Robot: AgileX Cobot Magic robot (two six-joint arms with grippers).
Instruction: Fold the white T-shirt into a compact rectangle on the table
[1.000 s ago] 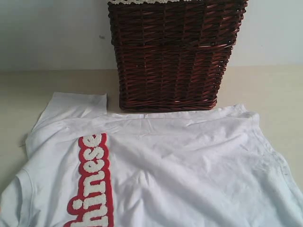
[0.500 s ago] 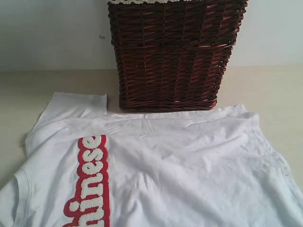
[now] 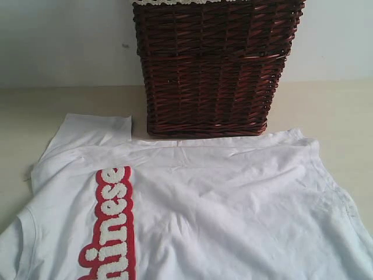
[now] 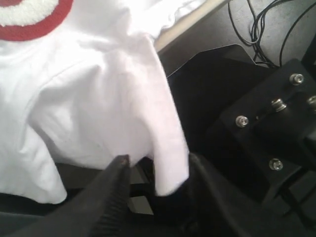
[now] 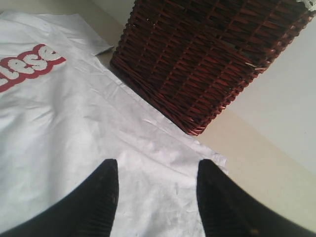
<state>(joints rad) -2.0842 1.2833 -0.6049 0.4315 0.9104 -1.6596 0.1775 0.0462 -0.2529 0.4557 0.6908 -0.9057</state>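
Observation:
The white T-shirt (image 3: pixel 221 210) lies spread on the table (image 3: pixel 326 111), its red-outlined lettering (image 3: pixel 113 221) running down the left side. In the left wrist view a corner of the T-shirt (image 4: pixel 89 89) hangs off the table edge (image 4: pixel 190 22). My left gripper (image 4: pixel 158 160) is open there, and a hanging fold of cloth sits loosely between the fingers. My right gripper (image 5: pixel 158 165) hovers open well above the T-shirt (image 5: pixel 74 108) near its far corner, holding nothing. Neither gripper shows in the exterior view.
A dark brown wicker basket (image 3: pixel 213 64) stands on the table right behind the shirt, also in the right wrist view (image 5: pixel 207 54). Beyond the table edge are a black robot mount (image 4: pixel 266 118) and loose cables (image 4: pixel 252 24).
The shirt's lower left part with the lettering shifted slightly a second ago and has since lain still. The rest of the shirt and the basket have not moved.

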